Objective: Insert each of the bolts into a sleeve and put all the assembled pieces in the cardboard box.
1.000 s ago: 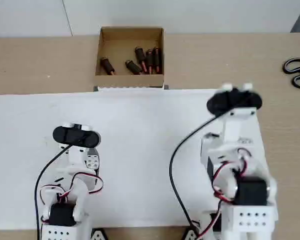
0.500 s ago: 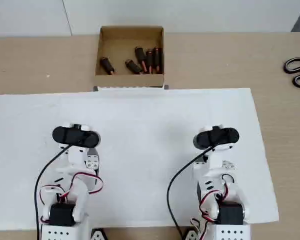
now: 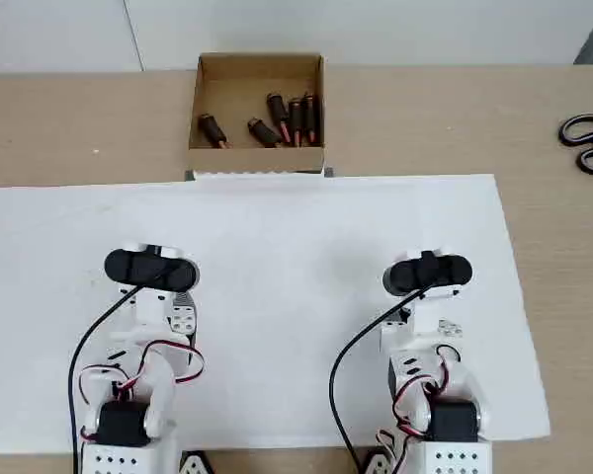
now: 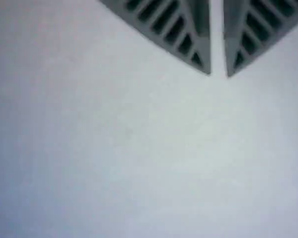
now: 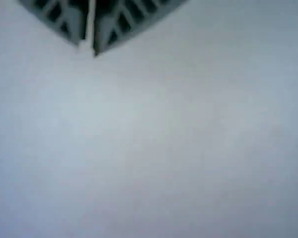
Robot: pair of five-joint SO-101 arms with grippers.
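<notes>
Nearest me, the left arm (image 3: 148, 296) and right arm (image 3: 425, 296) sit folded over the white sheet (image 3: 277, 247), both sets of jaws practically together, gripping nothing. Farther off on the worktop (image 3: 79, 118), the cardboard box (image 3: 260, 61) holds five sleeved bolts (image 3: 277, 107).

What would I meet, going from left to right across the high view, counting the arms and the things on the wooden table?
White robot arm with a black camera head → open brown cardboard box holding dark bolt-and-sleeve pieces → second white robot arm → black-handled scissors.
</notes>
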